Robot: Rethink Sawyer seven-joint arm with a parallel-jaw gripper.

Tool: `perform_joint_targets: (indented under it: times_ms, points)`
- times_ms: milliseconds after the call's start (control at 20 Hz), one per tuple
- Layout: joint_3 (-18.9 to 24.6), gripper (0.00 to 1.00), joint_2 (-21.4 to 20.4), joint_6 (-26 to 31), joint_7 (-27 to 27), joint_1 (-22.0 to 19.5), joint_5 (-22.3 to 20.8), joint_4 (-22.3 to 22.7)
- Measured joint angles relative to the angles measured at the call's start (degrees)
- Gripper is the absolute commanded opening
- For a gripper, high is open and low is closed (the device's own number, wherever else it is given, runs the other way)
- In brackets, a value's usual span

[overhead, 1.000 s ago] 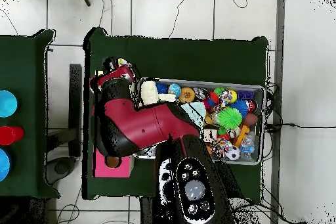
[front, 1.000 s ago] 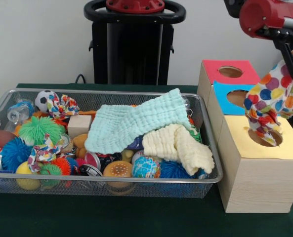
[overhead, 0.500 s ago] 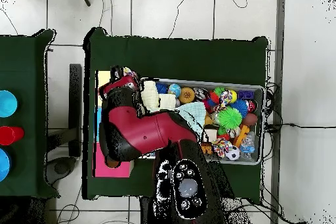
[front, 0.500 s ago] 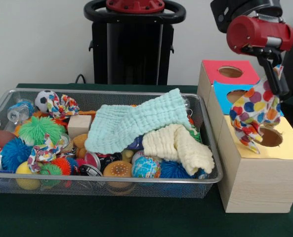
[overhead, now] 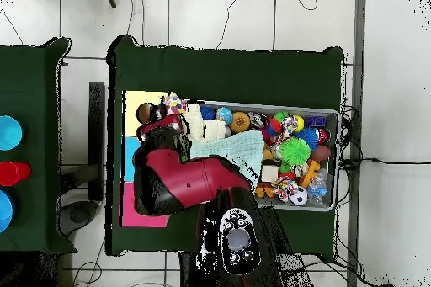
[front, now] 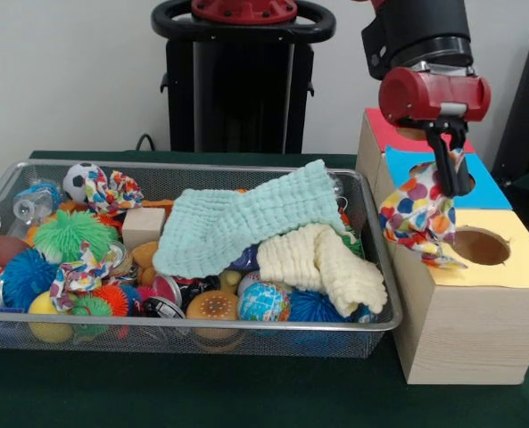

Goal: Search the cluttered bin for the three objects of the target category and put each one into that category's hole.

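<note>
My gripper (front: 449, 172) is shut on a polka-dot cloth bundle (front: 416, 214). The bundle hangs over the bin-side edge of the yellow-topped box (front: 514, 267), left of its round hole (front: 481, 246). In the overhead view the held bundle (overhead: 174, 103) shows beside the yellow box (overhead: 139, 98), with the arm (overhead: 181, 183) covering the gripper. Two more polka-dot bundles lie in the wire mesh bin (front: 382, 259): one at the far left (front: 112, 190) and one at the near left (front: 78, 272).
A blue-topped box (front: 483, 178) and a red-topped box (front: 384, 125) stand behind the yellow one. A mint cloth (front: 246, 223) and a cream cloth (front: 322, 259) cover the bin's right half. Spiky balls, a wooden block (front: 142, 226) and small toys fill the rest.
My gripper has carried the polka-dot bundle left in the front view, from hanging at the yellow box's hole to the box's bin-side edge. The hole is now uncovered.
</note>
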Motion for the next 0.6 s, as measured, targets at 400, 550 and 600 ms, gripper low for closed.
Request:
perform_joint_targets:
  times_ms: [400,550,600]
  points:
    - [0.02,0.00,0.29,0.00,0.20,-0.52,3.61,3.45]
    - [0.02,0.00,0.24,0.01,0.33,-0.49,4.75,4.11]
    - [0.02,0.00,0.22,0.00,0.37,-0.47,5.24,4.38]
